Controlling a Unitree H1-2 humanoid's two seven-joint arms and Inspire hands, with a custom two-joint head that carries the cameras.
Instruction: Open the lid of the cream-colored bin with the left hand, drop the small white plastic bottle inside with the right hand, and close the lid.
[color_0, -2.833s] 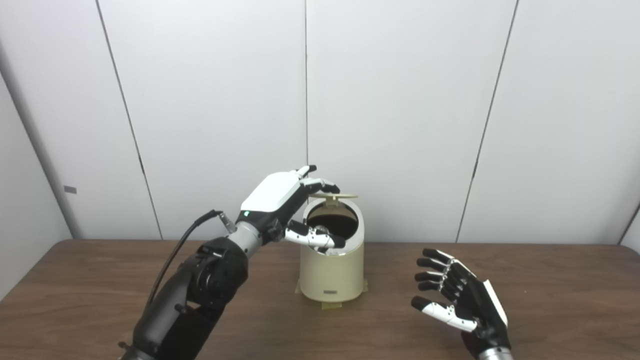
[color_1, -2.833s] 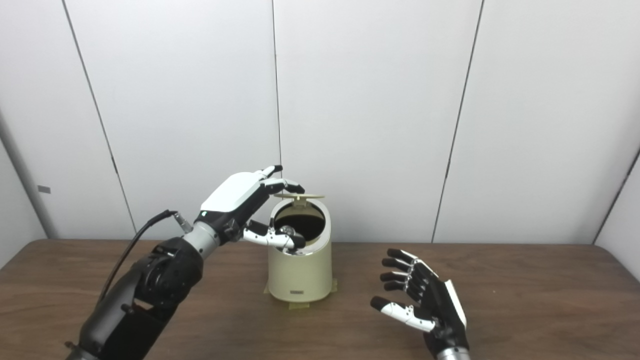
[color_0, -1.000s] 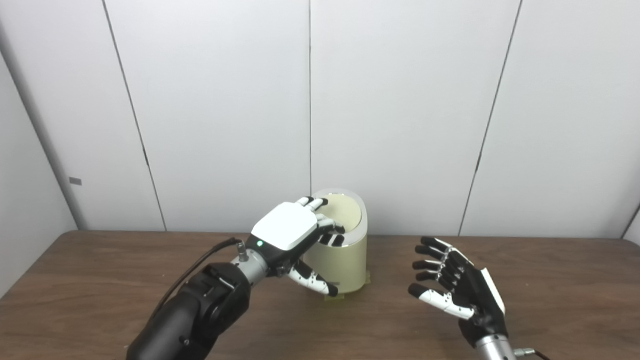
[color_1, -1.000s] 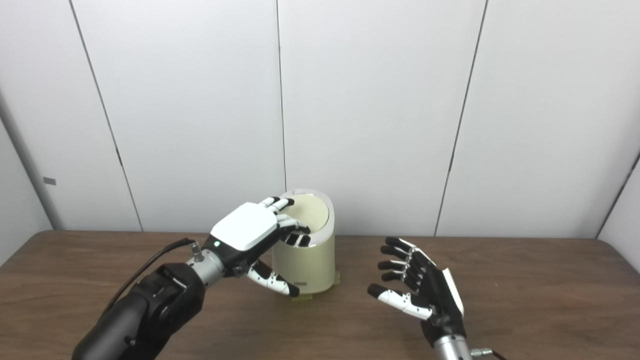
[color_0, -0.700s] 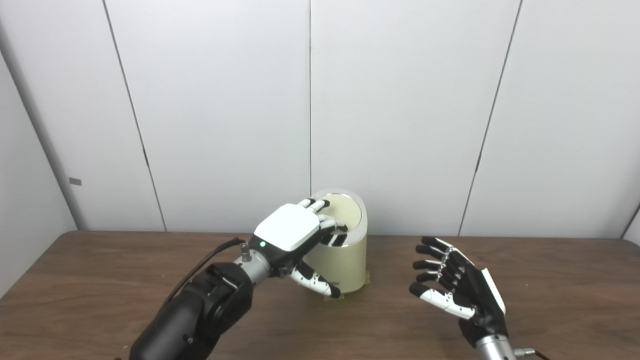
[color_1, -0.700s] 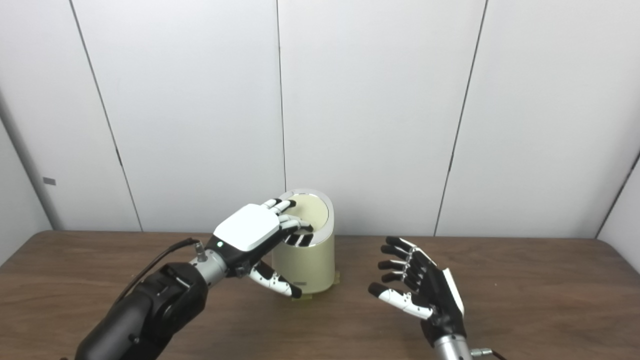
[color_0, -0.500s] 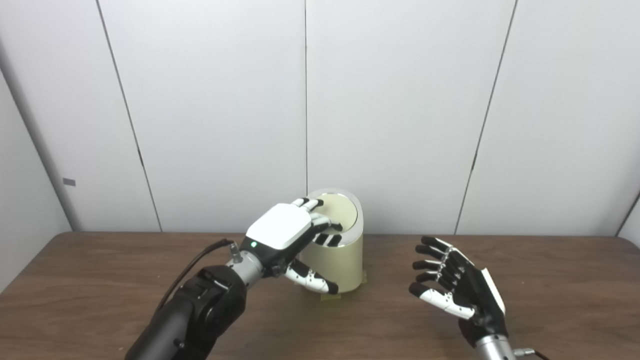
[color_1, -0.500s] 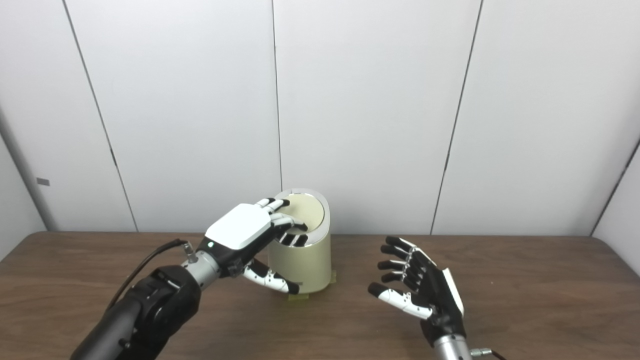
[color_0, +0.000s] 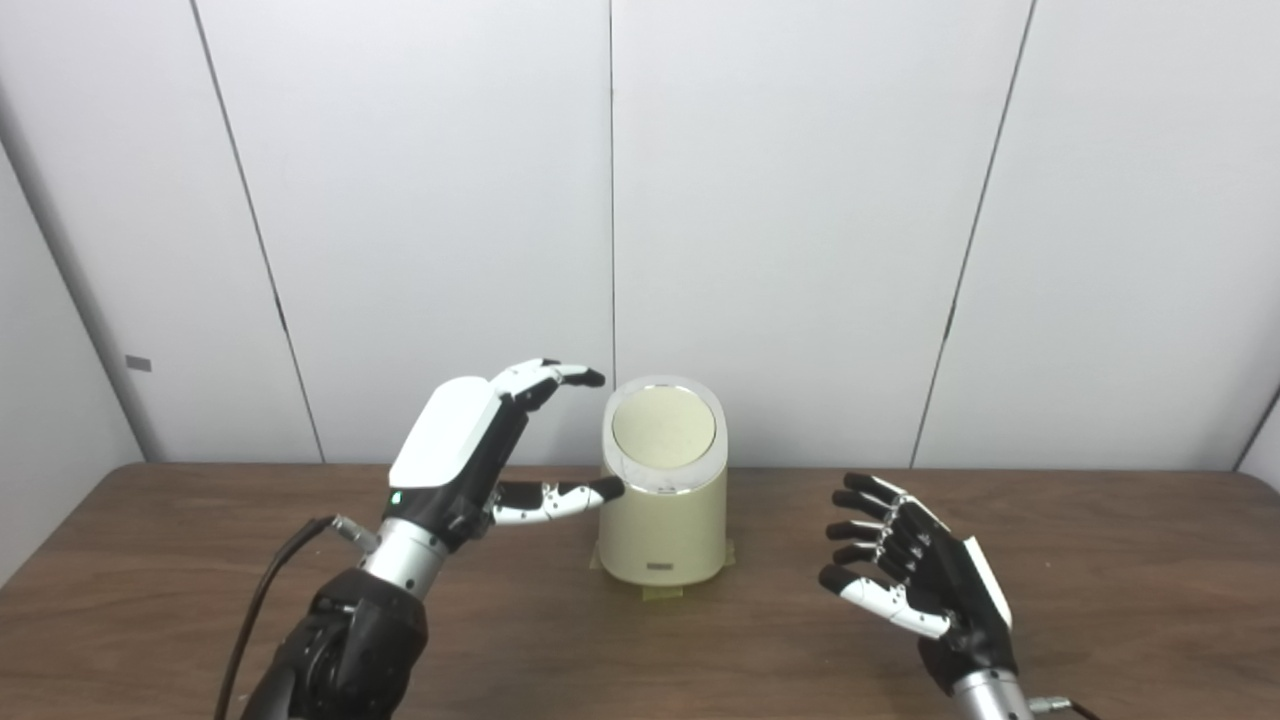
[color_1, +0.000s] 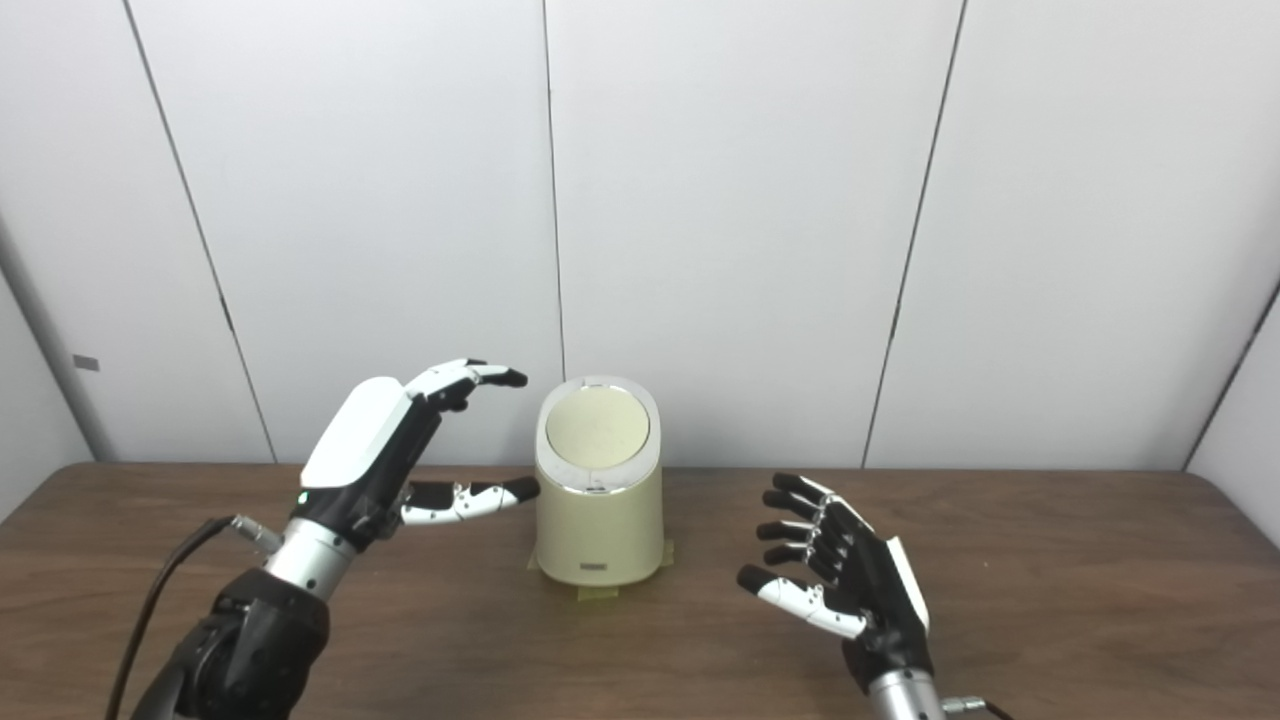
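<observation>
The cream-colored bin (color_0: 664, 510) stood upright on the table (color_0: 1100, 560), its round lid (color_0: 663, 431) shut flat inside a pale rim. It sat just beyond the left hand (color_0: 470, 455)'s spread, empty fingers (color_0: 560, 374), thumb tip nearly touching its side. The right hand (color_0: 925, 585) lay spread and empty, fingertips pointing toward the bin, well apart.

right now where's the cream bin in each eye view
Left eye view: the cream bin stands just right of centre, lid shut.
Right eye view: the same bin stands just left of centre.
Shared landmark: the wall seam rising right behind the bin.
</observation>
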